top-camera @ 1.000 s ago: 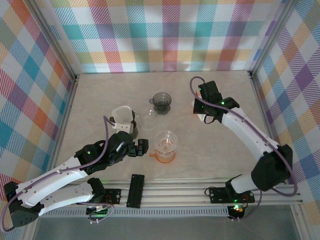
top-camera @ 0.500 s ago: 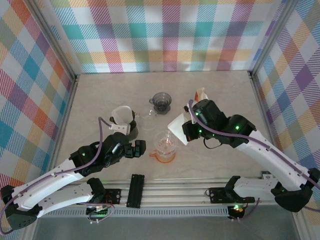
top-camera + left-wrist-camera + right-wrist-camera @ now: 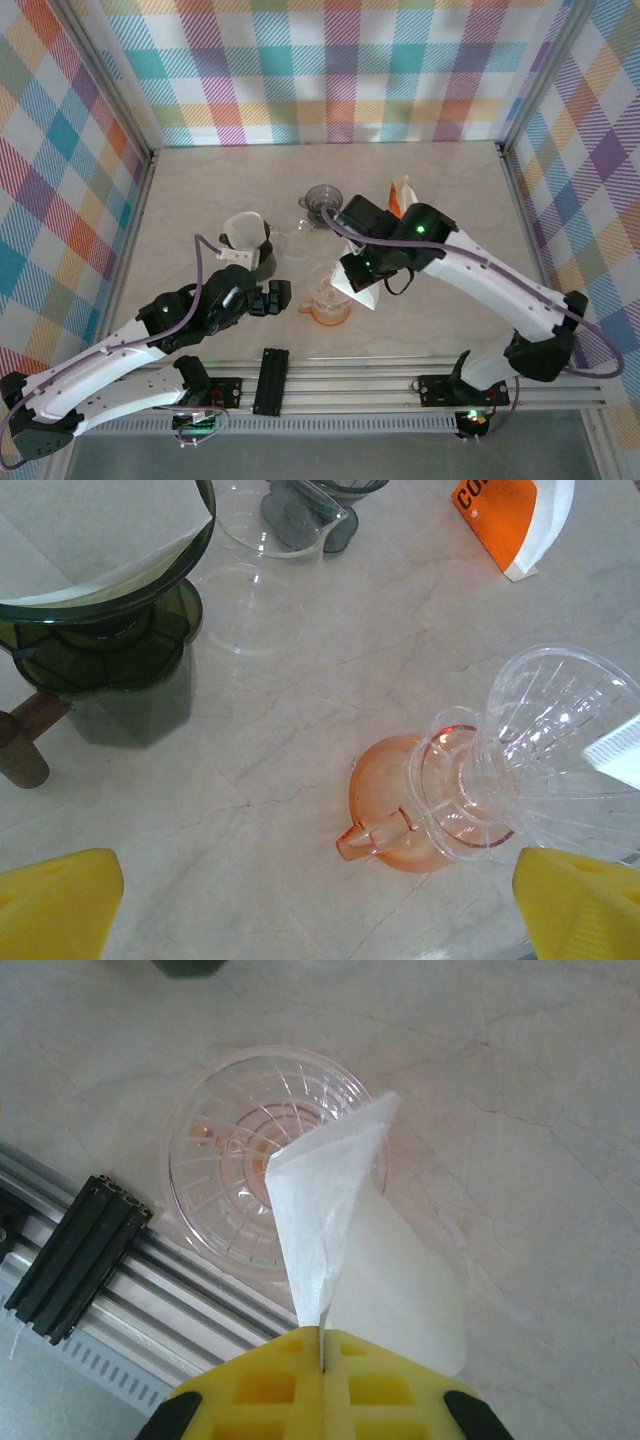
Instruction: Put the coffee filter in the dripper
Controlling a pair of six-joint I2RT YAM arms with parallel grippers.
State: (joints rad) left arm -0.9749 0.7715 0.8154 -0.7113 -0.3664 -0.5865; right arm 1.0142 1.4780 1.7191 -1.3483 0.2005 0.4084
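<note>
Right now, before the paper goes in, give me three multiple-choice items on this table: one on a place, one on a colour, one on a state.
1. Where is the white filter?
A. flat on the table
B. pinched in the right gripper beside the clear dripper
C. inside a grey cup

2. What colour is the base under the clear dripper?
A. blue
B. orange
C. black

3. How is the left gripper?
A. open and empty
B. shut on a cup
C. shut on the filter

Answers:
1 B, the right gripper's jaws clamp the filter's edge by the dripper's rim.
2 B, the base is plainly orange in the left wrist view.
3 A, its jaws stand wide apart with nothing between them.
</note>
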